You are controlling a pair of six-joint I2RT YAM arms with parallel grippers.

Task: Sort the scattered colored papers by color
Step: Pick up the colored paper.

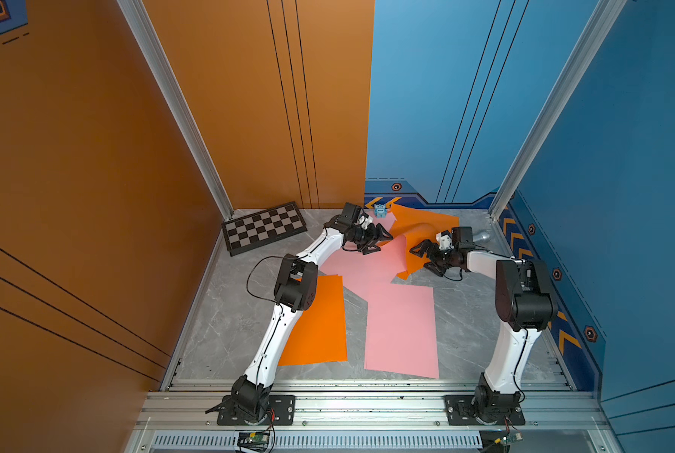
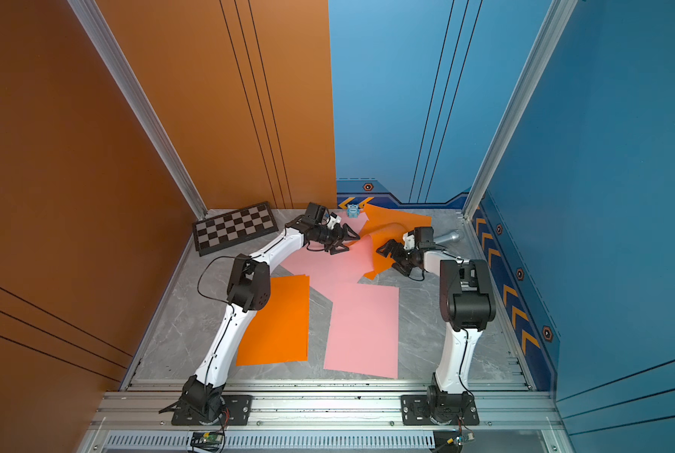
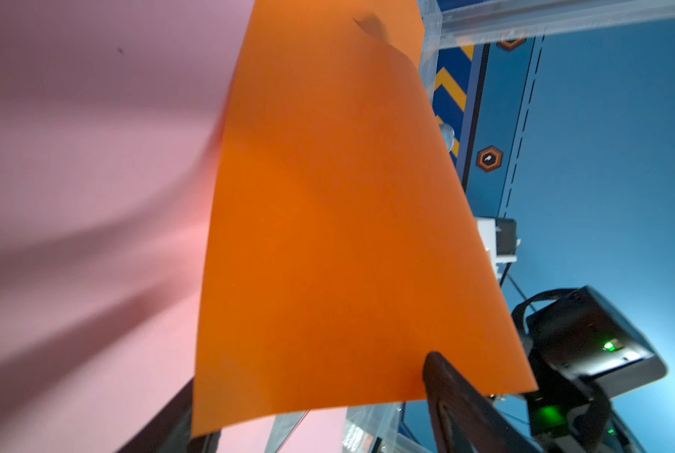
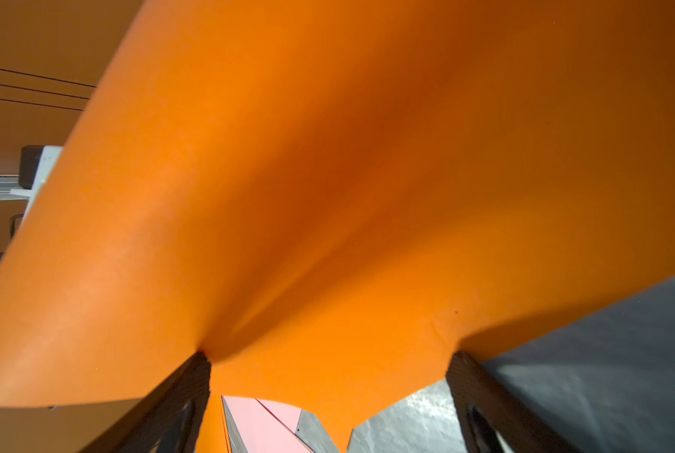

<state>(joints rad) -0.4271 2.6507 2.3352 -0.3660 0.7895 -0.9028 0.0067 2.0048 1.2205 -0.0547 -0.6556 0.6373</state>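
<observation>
Several colored papers lie on the grey floor. One orange paper (image 1: pixel 320 319) (image 2: pixel 277 319) lies flat at the front left and a pink paper (image 1: pixel 402 329) (image 2: pixel 363 329) at the front middle. More pink paper (image 1: pixel 361 266) overlaps behind it. At the back, an orange paper (image 1: pixel 420 231) (image 3: pixel 328 235) (image 4: pixel 328 176) bulges up off the floor between both grippers. My left gripper (image 1: pixel 383 242) (image 2: pixel 351 241) (image 3: pixel 312 376) is open, and this sheet's edge hangs across its wide jaws. My right gripper (image 1: pixel 418 259) (image 2: pixel 384 257) (image 4: pixel 330 357) is open too, with its fingertips in front of the sheet.
A black-and-grey chessboard (image 1: pixel 264 227) (image 2: pixel 233 229) lies at the back left corner. A small blue toy robot (image 1: pixel 380 210) stands at the back wall. A silver cylinder (image 1: pixel 483 236) lies at the back right behind the right wrist. Walls close three sides.
</observation>
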